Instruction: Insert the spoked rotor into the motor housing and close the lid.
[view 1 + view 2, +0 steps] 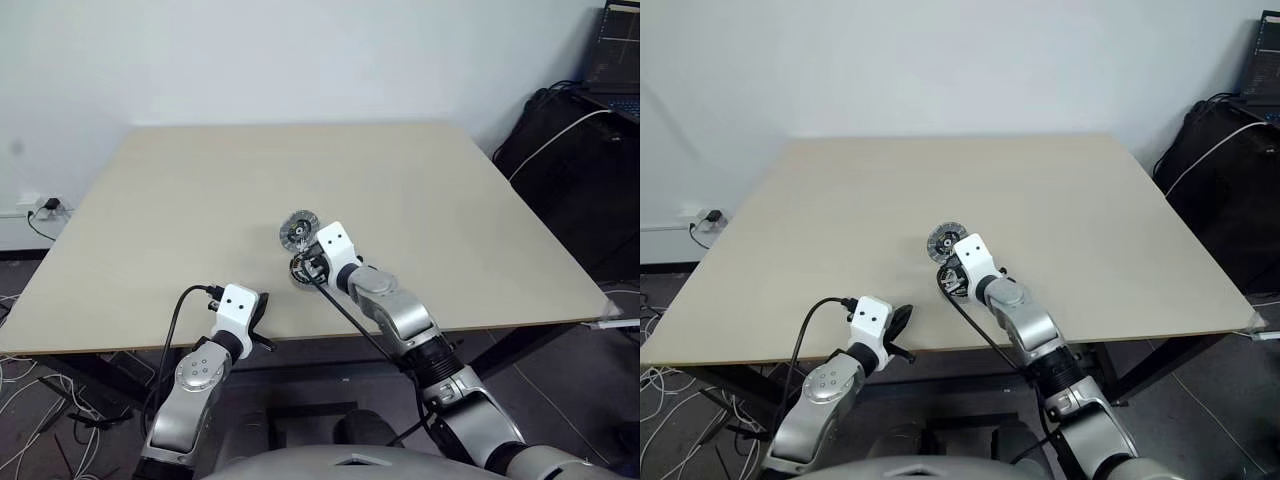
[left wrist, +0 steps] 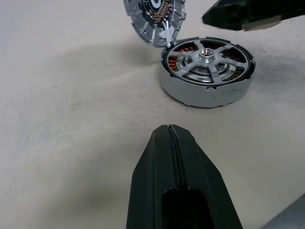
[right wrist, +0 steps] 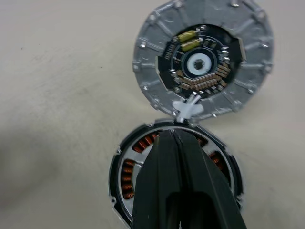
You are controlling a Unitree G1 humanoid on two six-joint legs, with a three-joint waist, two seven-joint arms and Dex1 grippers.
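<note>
Rotor seated in housing – left wrist view; lid ribbed face up, right wrist view. Both claws closed, empty.

Silver-grey arms, white wrist blocks w/ screw dots, black cables, black pincer fingers

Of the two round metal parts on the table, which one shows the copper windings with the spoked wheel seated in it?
The motor housing, beneath the right pincer. The lid beside it shows radial ribs around a dark centre.
</note>
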